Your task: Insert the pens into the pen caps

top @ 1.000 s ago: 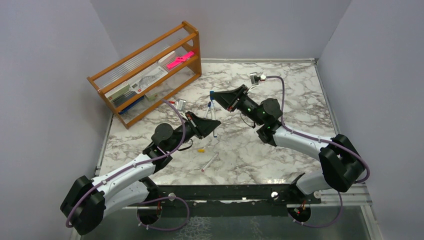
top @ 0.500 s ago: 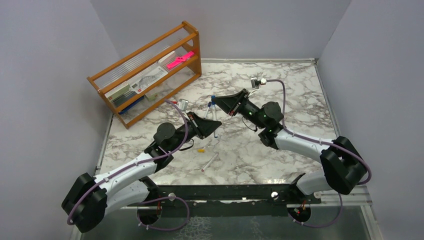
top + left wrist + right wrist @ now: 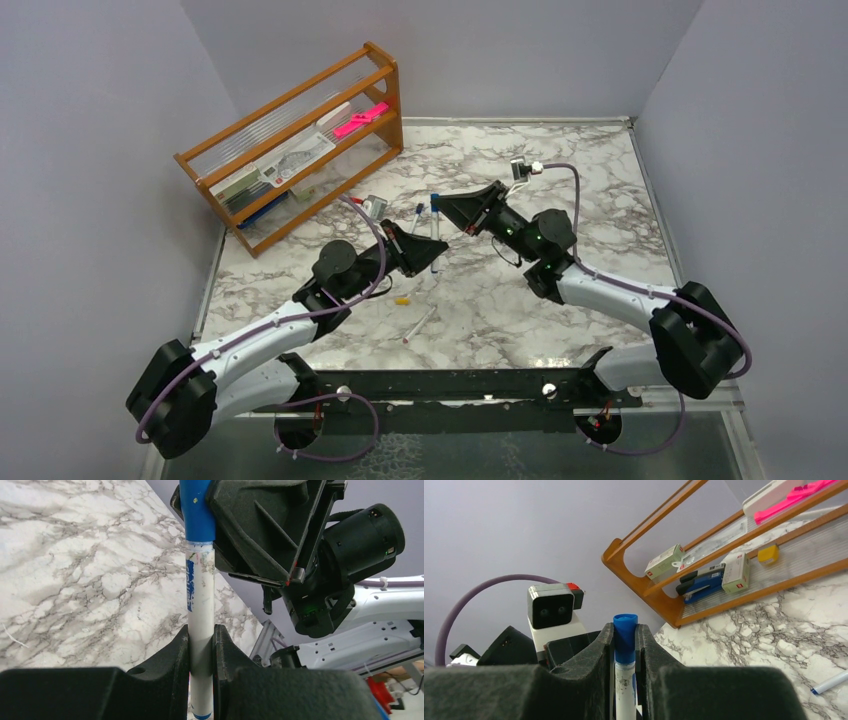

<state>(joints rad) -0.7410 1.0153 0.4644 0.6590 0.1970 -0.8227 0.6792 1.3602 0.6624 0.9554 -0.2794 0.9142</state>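
The left end effector (image 3: 201, 647) is pinching the white pen (image 3: 200, 595) narrowly round its barrel, holding it off the surface (image 3: 500, 290) a little to the right of the wooden rack (image 3: 300, 140), so that its end is meeting the blue cap (image 3: 625, 622), which the right end effector (image 3: 625, 635) is clamping from the opposite side. The cap is sitting over the pen's end, though whether it is fully seated is hard to tell. A red-tipped pen (image 3: 420, 325) and a yellow cap (image 3: 402, 299) are lying farther from the rack, waiting their turn.

place: robot lab cell | evidence: grey walls (image 3: 100, 150) boxing marble table (image 3: 610, 160); left arm (image 3: 250, 345), right arm (image 3: 610, 290) bolted down
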